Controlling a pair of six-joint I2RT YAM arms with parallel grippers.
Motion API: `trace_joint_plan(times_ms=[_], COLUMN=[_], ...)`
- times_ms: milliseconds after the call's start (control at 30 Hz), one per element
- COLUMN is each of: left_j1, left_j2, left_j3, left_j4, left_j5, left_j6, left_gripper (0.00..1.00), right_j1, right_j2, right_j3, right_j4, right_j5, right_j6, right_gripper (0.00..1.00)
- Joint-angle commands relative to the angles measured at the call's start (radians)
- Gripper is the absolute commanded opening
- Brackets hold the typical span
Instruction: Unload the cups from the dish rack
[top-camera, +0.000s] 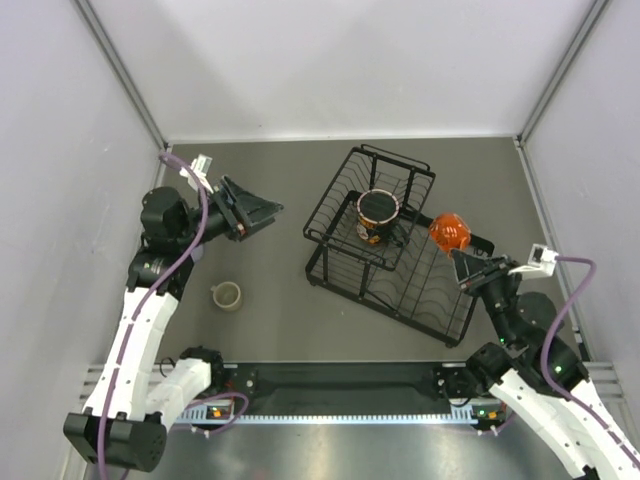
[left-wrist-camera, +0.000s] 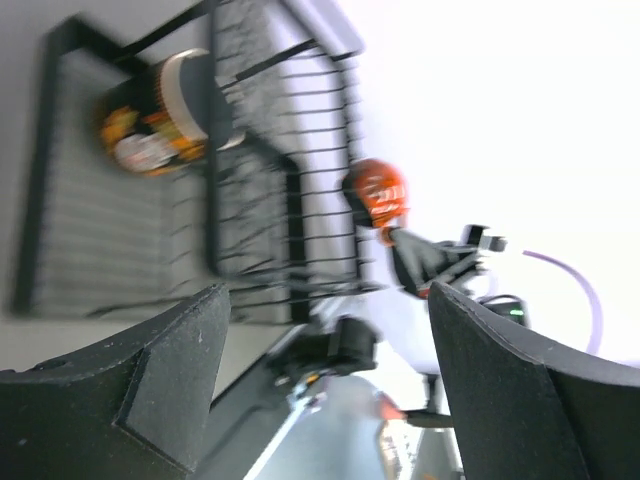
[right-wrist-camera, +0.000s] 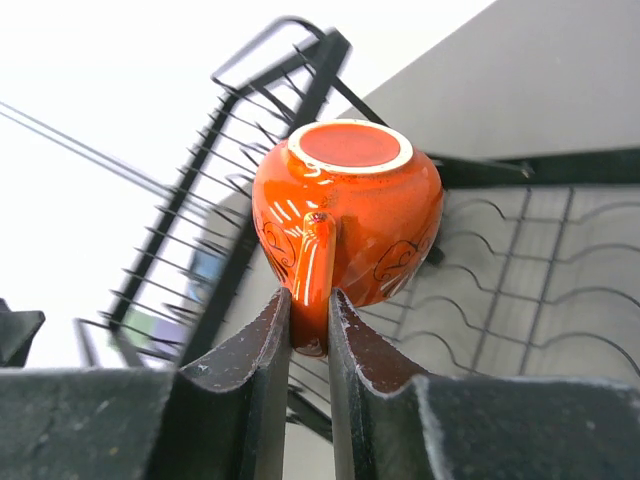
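One orange cup (right-wrist-camera: 345, 215) pinched by its handle between the right jaws, base up, over the black wire dish rack (top-camera: 425, 290), patterned mug (top-camera: 379, 212) racked beyond them, left jaws wide and empty, beige mug (top-camera: 227, 296) on the bench (top-camera: 270, 330) nearby.

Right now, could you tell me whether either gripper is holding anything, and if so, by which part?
The right gripper is shut on the small orange cup, pinching it by its handle. The left gripper is open and holds nothing.
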Motion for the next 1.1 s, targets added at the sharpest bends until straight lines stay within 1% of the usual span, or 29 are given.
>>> trace_joint_plan(times_ms=[0,33,167,200,233,267,333,400,467,500,567,600,667,700,733,800,833,967,1067], left_j1=[0.004,0.004,0.002,-0.001,-0.002,-0.007,-0.027,-0.054,-0.088,-0.140,-0.201,-0.261,-0.318,-0.364,-0.383,-0.416,-0.424,-0.470,-0.486], left_j2=[-0.023,-0.023,-0.010,-0.004,0.001,0.016,0.032,0.075,0.127,0.145,0.209,0.234,0.298,0.317,0.334,0.383,0.398,0.473,0.496], left_j3=[0.060,0.067,0.112,0.126,0.133,0.138,0.156,0.185,0.202,0.215,0.232,0.254,0.274,0.291,0.299,0.330,0.339,0.347,0.344], left_j4=[0.221,0.278,0.381,0.407,0.432,0.497,0.544,0.582,0.584,0.593,0.597,0.602,0.631,0.645,0.685,0.712,0.719,0.832,0.814], left_j5=[0.078,0.077,0.046,0.031,0.022,0.014,-0.021,-0.029,-0.055,-0.067,-0.104,-0.110,-0.133,-0.144,-0.152,-0.173,-0.175,-0.179,-0.195], left_j6=[-0.177,-0.200,-0.323,-0.371,-0.396,-0.424,-0.476,-0.496,-0.495,-0.487,-0.473,-0.464,-0.461,-0.458,-0.458,-0.458,-0.461,-0.518,-0.512], left_gripper=[0.85,0.85,0.84,0.83,0.83,0.83,0.82,0.82,0.82,0.83,0.82,0.82,0.82,0.82,0.82,0.82,0.81,0.80,0.79], right_j1=[0.017,0.017,0.017,0.017,0.017,0.017,0.017,0.017,0.017,0.017,0.015,0.017,0.017,0.017,0.017,0.017,0.017,0.018,0.018], right_j2=[0.005,0.008,0.022,0.037,0.048,0.059,0.091,0.125,0.152,0.180,0.200,0.220,0.246,0.272,0.289,0.335,0.353,0.418,0.448], right_j3=[0.101,0.110,0.134,0.140,0.146,0.161,0.175,0.198,0.227,0.236,0.252,0.252,0.267,0.270,0.273,0.270,0.267,0.258,0.236], right_j4=[0.080,0.090,0.159,0.172,0.187,0.215,0.248,0.305,0.336,0.362,0.411,0.455,0.485,0.503,0.540,0.593,0.647,0.762,0.859], right_j5=[0.005,-0.002,-0.031,-0.047,-0.056,-0.062,-0.082,-0.096,-0.114,-0.127,-0.136,-0.142,-0.153,-0.157,-0.176,-0.215,-0.226,-0.271,-0.291], right_j6=[0.010,0.012,0.024,0.024,0.024,0.024,0.024,0.022,0.016,0.015,0.019,0.024,0.038,0.042,0.048,0.076,0.084,0.098,0.113], right_gripper=[0.00,0.00,0.00,0.00,0.00,0.00,0.00,0.00,0.00,0.00,0.00,0.00,0.00,0.00,0.00,0.00,0.00,0.00,0.00])
